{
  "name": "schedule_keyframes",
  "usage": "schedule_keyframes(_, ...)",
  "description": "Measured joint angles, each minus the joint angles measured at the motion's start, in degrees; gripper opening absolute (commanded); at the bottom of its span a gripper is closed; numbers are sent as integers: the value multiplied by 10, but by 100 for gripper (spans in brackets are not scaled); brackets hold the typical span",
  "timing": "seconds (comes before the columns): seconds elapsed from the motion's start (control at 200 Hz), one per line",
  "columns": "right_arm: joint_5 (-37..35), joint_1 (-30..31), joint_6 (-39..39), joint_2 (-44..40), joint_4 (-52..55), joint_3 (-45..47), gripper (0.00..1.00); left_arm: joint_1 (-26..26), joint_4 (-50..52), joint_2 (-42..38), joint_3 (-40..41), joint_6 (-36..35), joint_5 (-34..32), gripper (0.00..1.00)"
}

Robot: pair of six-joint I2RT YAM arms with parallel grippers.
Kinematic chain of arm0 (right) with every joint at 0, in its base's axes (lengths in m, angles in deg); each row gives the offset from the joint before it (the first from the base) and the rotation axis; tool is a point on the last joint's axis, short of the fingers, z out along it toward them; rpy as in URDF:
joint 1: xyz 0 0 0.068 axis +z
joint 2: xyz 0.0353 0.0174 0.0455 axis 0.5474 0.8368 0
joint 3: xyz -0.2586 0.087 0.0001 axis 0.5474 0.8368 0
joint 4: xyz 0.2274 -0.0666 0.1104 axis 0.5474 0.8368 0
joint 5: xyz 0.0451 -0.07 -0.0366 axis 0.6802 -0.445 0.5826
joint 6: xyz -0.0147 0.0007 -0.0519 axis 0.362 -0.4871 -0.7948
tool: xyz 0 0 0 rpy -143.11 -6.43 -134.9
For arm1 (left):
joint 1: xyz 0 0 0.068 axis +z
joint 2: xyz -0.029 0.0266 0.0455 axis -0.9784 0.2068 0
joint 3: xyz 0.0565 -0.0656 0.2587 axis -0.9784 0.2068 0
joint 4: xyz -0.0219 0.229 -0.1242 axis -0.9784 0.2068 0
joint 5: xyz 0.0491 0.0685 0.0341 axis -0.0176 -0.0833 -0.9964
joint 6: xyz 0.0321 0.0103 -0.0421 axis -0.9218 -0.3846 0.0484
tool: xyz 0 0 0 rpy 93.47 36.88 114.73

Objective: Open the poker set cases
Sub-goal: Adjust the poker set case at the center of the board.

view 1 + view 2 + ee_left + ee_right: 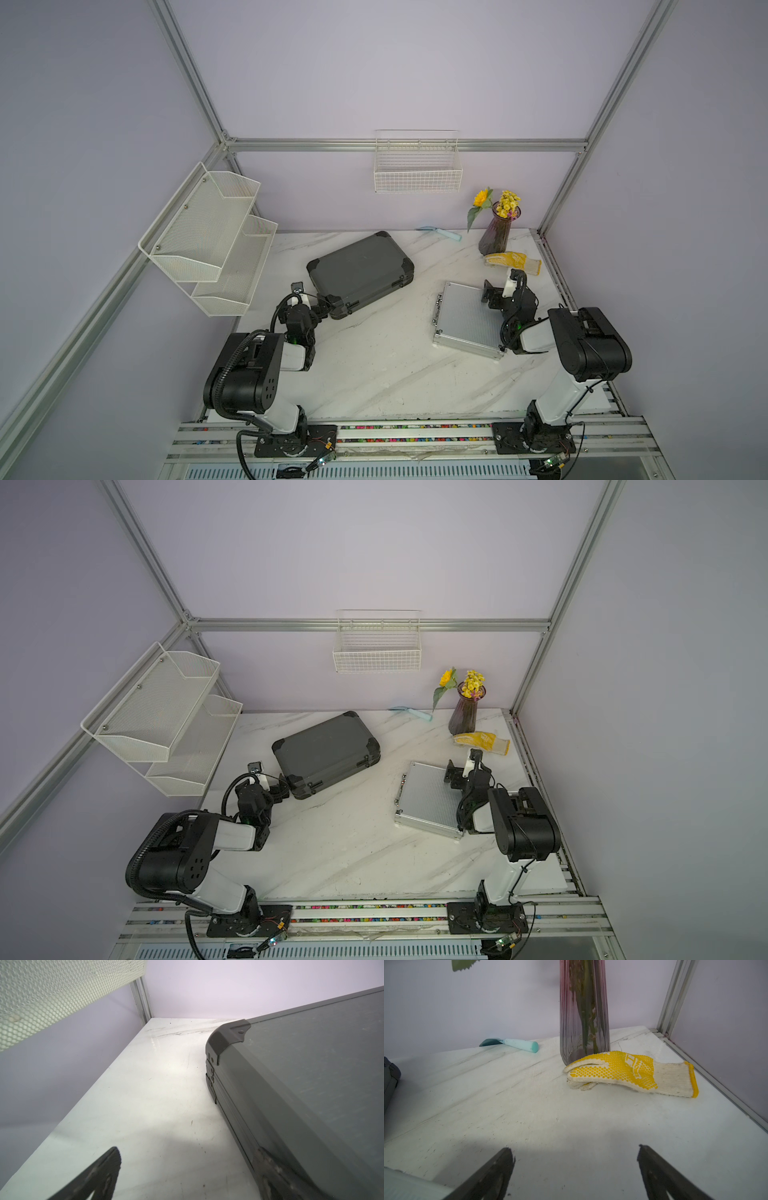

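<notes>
Left gripper point(311, 298): jaws wide apart, empty, at a corner cap of the dark grey case point(359, 270); contact not resolvable. Right gripper point(503, 284): jaws wide apart, empty, over the silver case point(467, 320) at its edge nearest the vase point(494, 235). Silver case sits near the vase, grey case well apart from it; both shut on the counter point(374, 374). Judged rigid, slick, weighty: lift lids at the latch edge. The left wrist and top views show the lid seam point(216, 1084); only the top views show the latches.
</notes>
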Motion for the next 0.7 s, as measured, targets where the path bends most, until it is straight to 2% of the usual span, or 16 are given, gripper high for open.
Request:
schedule_keyframes(0.205, -5, 0, 0, -2, 3, 0, 96, 0, -2, 0, 0, 0, -9, 100)
schedule_keyframes(0.33, -11, 0, 0, -44, 54, -3, 95, 0, 6, -23, 1, 0, -17, 100)
schedule_keyframes(0.51, -16, 2, 24, -137, 178, -60, 90, -2, 69, -174, 1, 0, -16, 100)
schedule_keyframes(0.6, -3, 2, 53, -169, 256, -104, 85, -4, 134, -256, -6, 4, 1, 100)
schedule_keyframes(0.7, 23, 4, 94, -201, 347, -146, 82, -11, 227, -322, -33, 28, 30, 95)
